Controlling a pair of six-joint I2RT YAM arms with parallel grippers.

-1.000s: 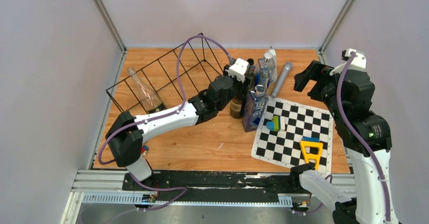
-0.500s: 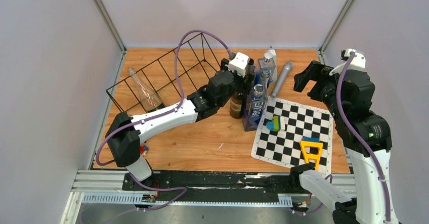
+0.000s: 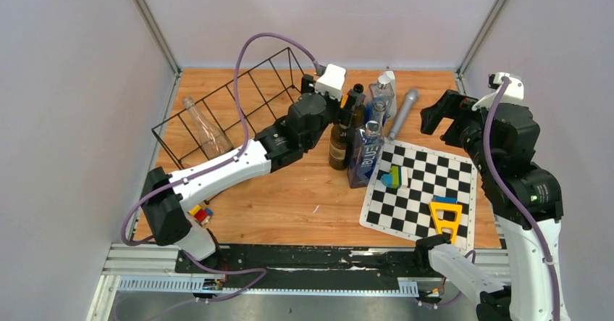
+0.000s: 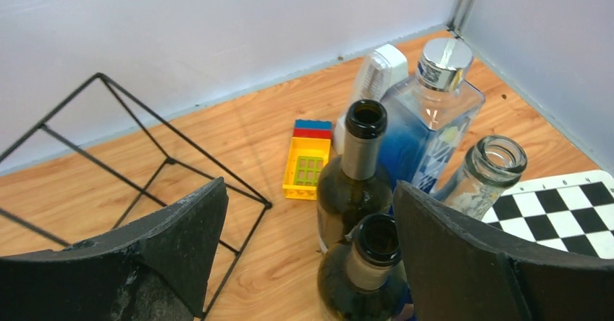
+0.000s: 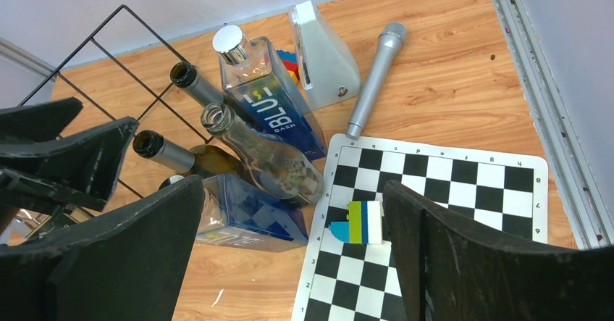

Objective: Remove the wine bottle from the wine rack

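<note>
Counting outward from the near rail, I log one small heap of toy bricks (image 3: 200, 213) beside the left arm's (image 3: 217, 172) base, then one checkered mat (image 3: 427, 163) whose right edge runs close to the table's (image 3: 289, 198) right rail. The mat carries one yellow triangular piece (image 3: 445, 218) at its near corner and one stack of coloured blocks (image 3: 394, 177) by its left edge. My widest free room is the bare wood between the left arm and the mat. I count six bottles. Five stand upright in a tight cluster at the mat's far left corner: the near wine bottle (image 4: 369, 267), the far wine bottle (image 4: 360, 165), the near blue bottle (image 3: 364, 160), the capped blue bottle (image 5: 264, 100), and one clear bottle (image 4: 492, 167) between the blue pair. I cannot tell which of them touch. Both wine bottles are off the wine rack (image 3: 230, 107), just beside its right end. The left gripper (image 4: 310, 194) hangs over their necks with its jaws spread wide, pinching nothing. The sixth, a clear rack bottle (image 3: 206, 131), lies in a slot near the rack's left end, which sits close to the left wall. Behind the cluster lie one brick plate (image 4: 307, 163), one white dispenser (image 5: 324, 53) and one microphone (image 3: 402, 112). The right gripper (image 5: 293, 189) hangs raised at the far right, jaws wide apart and empty, well clear of everything.
</note>
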